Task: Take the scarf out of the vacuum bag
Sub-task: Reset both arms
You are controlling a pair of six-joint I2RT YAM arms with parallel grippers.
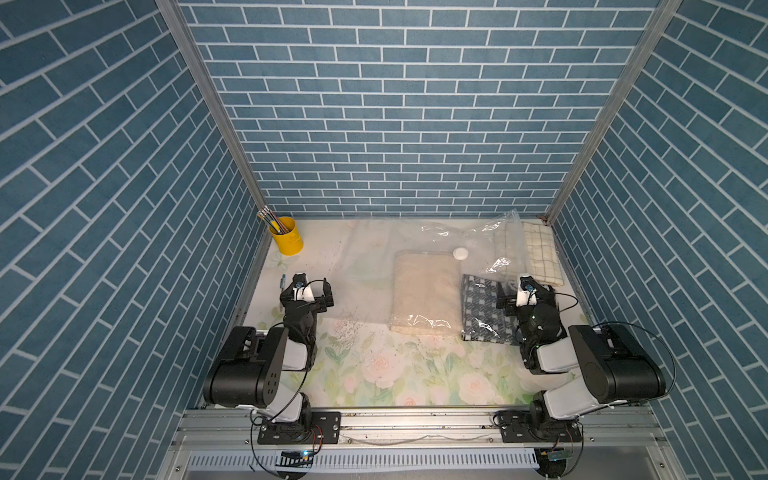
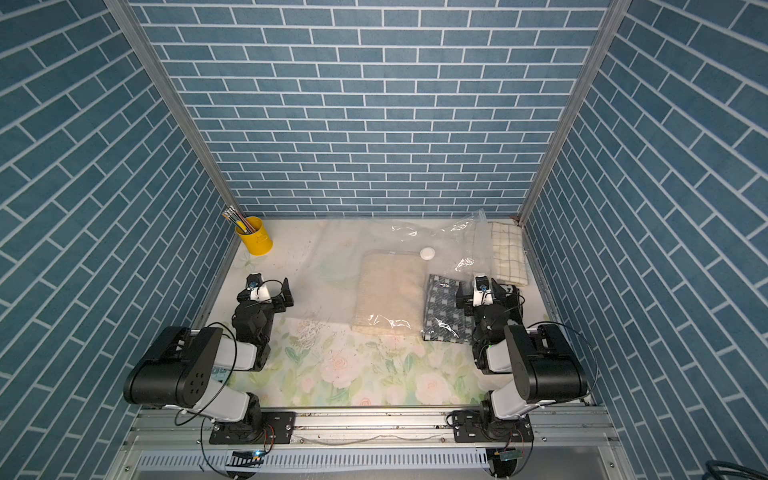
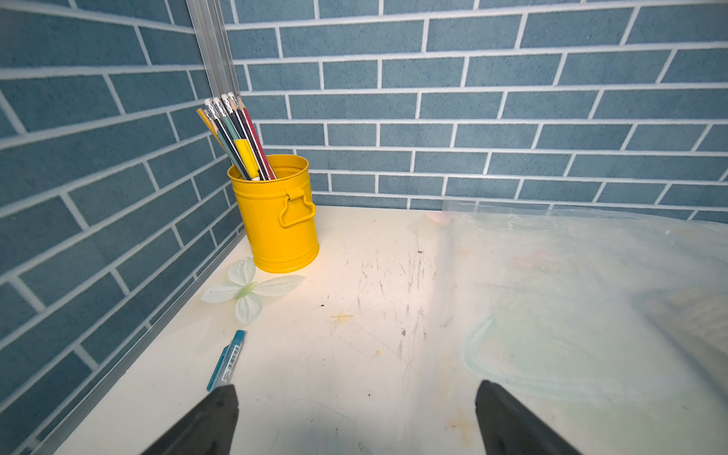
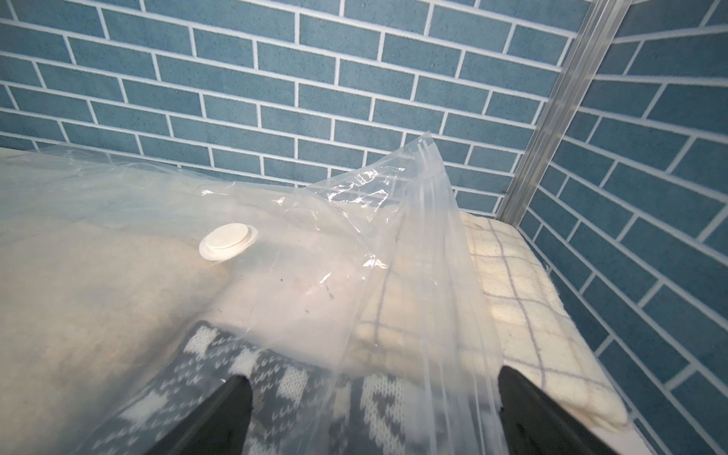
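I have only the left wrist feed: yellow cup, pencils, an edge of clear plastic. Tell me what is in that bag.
Observer: Two folded knits lie in the vacuum bag: a beige knit and, to its right, a dark patterned knit.
Operator: Give me the right gripper's position.
Observer: The right gripper is open, over the dark patterned knit and the bag's zip edge.
Operator: Report anything beside the bag.
Observer: A checked cream cloth lies by the right wall, seen partly through the bag's raised corner.
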